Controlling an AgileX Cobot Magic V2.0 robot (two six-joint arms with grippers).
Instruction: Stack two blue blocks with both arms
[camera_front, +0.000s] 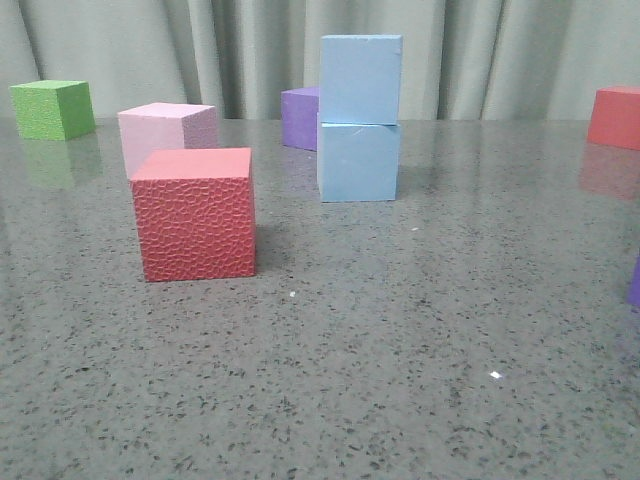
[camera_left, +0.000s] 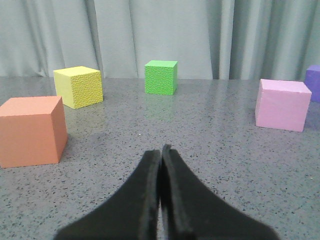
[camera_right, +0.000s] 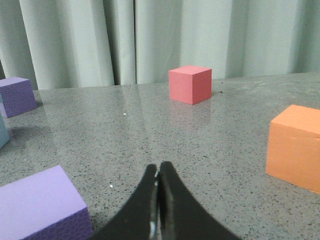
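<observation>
Your left gripper (camera_left: 161, 200) has its fingers pressed together on nothing, low over the grey speckled table (camera_front: 400, 380). Ahead of it lie an orange cube (camera_left: 31, 131) and a yellow textured cube (camera_left: 79, 86) off to one side, a green cube (camera_left: 161, 77) straight out by the curtain, and a pink cube (camera_left: 282, 104) to the other side. No blue block shows in its view.

Your right gripper (camera_right: 159, 205) is likewise closed and empty. A purple cube (camera_right: 42, 207) sits just beside its fingers, an orange cube (camera_right: 296, 146) to the other side, a red cube (camera_right: 190, 84) further out.

The two blue blocks are already together: the upper blue block (camera_front: 360, 79) rests on the lower blue block (camera_front: 358, 160), turned slightly off square, behind the red textured cube (camera_front: 195, 212). Neither arm shows in the front view, so both stand well apart from the stack. I judge the stacking done; nothing lies between either gripper's fingers, so you have no block left to reach for.
</observation>
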